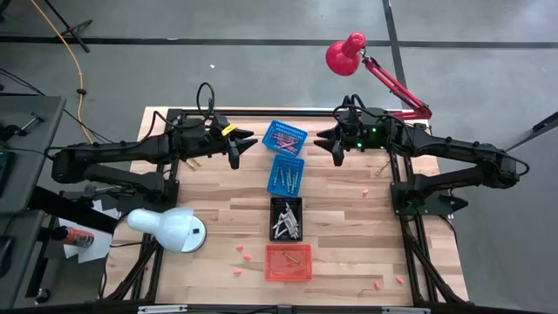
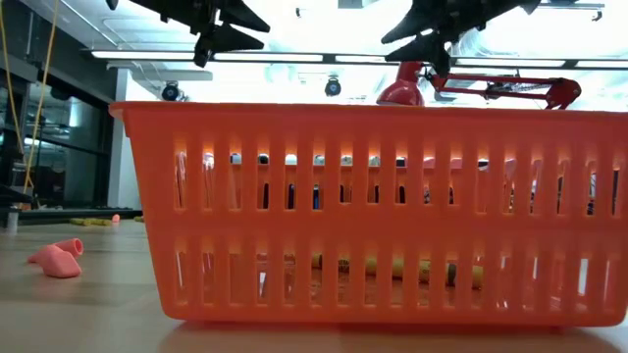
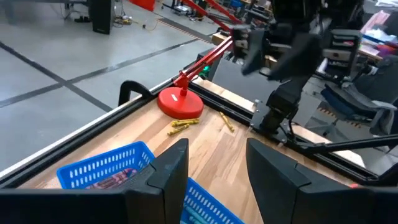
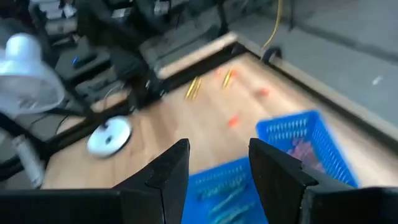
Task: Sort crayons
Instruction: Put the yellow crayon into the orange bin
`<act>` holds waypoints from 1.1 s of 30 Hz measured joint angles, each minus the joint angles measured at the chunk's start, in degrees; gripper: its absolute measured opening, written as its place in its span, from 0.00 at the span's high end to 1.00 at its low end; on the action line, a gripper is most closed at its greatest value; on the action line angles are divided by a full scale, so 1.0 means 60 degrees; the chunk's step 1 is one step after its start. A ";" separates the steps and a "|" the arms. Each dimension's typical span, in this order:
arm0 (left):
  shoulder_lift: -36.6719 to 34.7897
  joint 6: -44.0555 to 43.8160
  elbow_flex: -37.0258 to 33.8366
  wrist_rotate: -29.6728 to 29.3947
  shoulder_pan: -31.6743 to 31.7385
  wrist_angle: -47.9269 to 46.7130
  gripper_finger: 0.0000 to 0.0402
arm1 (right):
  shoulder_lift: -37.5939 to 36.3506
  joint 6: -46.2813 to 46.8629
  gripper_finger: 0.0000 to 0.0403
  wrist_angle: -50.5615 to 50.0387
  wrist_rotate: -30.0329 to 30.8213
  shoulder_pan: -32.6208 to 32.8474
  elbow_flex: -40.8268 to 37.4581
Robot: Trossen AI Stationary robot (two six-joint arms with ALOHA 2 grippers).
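Both hands are hanging released and empty above the far end of the bench point(image 1: 349, 235). The left hand point(image 1: 247, 145) is hovering beside the far blue basket point(image 1: 285, 137), the right hand point(image 1: 326, 142) on that basket's other side. Crayons point(image 1: 285, 176) are lying in four baskets lined down the middle: two blue, a black basket point(image 1: 286, 218) and an orange basket point(image 1: 289, 262). A few yellow crayons point(image 3: 182, 126) are lying loose by the red lamp's base point(image 3: 180, 103).

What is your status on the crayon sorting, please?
Left gripper and right gripper open, empty, flanking the far blue basket. Crayons lie in four baskets; yellow strays by the red lamp base. Nothing blocking.
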 joint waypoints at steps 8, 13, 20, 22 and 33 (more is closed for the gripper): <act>0.0000 0.0319 -0.0004 0.0017 -0.0004 -0.0151 0.63 | -0.0004 0.2060 0.60 -0.4383 -0.2513 0.1041 0.0004; 0.0000 0.0323 -0.0004 0.0015 -0.0004 -0.0149 0.63 | 0.0032 0.3693 0.60 -0.7079 -0.1692 0.2593 0.0004; 0.0000 0.0323 -0.0007 0.0015 -0.0004 -0.0146 0.63 | 0.0732 0.5570 0.60 -0.7783 0.1999 0.2201 0.0004; 0.0000 0.0323 -0.0007 0.0015 -0.0004 -0.0146 0.63 | 0.1260 0.4902 0.60 -0.7226 0.2068 0.1269 0.0004; 0.0000 0.0330 -0.0007 0.0022 -0.0004 -0.0139 0.63 | 0.5104 -0.0757 0.60 -0.5044 0.2011 -0.2862 0.0556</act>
